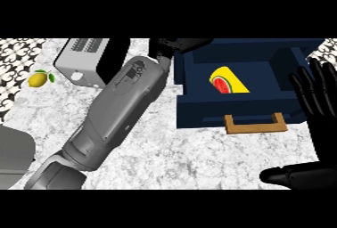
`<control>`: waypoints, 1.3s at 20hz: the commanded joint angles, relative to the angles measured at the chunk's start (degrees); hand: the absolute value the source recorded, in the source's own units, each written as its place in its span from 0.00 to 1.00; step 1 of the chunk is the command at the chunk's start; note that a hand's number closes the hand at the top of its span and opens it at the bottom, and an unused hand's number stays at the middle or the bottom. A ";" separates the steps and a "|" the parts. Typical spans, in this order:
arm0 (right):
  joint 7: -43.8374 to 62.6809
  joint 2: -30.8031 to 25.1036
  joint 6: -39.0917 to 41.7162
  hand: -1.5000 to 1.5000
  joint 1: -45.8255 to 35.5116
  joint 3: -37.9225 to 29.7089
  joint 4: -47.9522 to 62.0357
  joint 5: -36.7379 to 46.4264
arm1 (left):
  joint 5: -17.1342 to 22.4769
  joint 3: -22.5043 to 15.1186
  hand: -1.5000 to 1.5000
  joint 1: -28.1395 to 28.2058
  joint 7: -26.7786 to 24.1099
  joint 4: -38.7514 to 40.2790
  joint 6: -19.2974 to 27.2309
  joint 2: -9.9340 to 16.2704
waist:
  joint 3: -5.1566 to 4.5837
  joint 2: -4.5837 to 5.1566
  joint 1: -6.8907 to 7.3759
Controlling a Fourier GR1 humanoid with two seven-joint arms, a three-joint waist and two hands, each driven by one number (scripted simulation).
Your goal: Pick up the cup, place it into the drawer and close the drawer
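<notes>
A: Report the work surface.

B: The counter (197,156) is white-and-grey marble. A black-and-white patterned tile floor (20,53) borders it at 10 o'clock and again at the 2 o'clock corner. A grey rounded object (13,160), which I cannot identify, sits at the 8 o'clock edge.

A: Fixed items?

B: A silver toaster (82,62) stands at 11 o'clock. A lemon (39,79) with a green leaf lies just beside it, toward 9 o'clock, at the counter's edge.

A: Location of the drawer?

B: The dark blue drawer (197,111) is at 1 o'clock and stands open. Its wooden handle (255,124) faces 6 o'clock.

A: Location of the cup?

B: The cup (228,81), yellow with a watermelon pattern, lies tilted on its side inside the drawer.

A: Condition of the left hand?

B: The left forearm (112,116) runs diagonally from 7 o'clock toward 12 o'clock. The left hand (178,44) sits at the drawer's rear left corner with fingers curled; nothing is visible in its grasp. It is apart from the cup.

A: Condition of the right hand?

B: The right hand (316,111) is at the 3 o'clock edge, released, fingers straight and pointing up, thumb low toward 5 o'clock. It rests just beside the drawer's right wall.
</notes>
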 commanded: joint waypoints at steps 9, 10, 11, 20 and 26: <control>-0.44 -0.07 0.72 0.00 -2.77 0.33 1.87 -0.83 | 9.22 -11.37 1.00 -5.54 -5.34 14.65 1.60 -0.01 | 0.02 0.66 -2.51; -0.07 1.04 -0.48 0.00 -3.16 2.38 2.41 1.53 | 11.08 -13.65 1.00 -6.36 -3.23 13.15 3.40 -0.01 | 0.03 0.64 -2.92; -1.54 0.16 0.86 0.00 -3.55 0.53 3.72 -0.43 | 10.42 -13.25 1.00 -5.55 -5.96 15.21 1.06 -0.01 | 0.04 0.75 -2.45; -1.24 -0.07 1.24 0.00 -5.20 1.14 3.86 -0.54 | 10.37 -22.06 0.00 -7.83 -3.11 19.50 5.10 -0.01 | 0.06 1.16 -3.92; -2.09 1.86 1.65 0.00 -1.19 2.94 1.46 -1.21 | 15.24 -22.13 0.00 -7.58 -3.71 16.98 6.34 -0.01 | 0.06 1.24 -5.11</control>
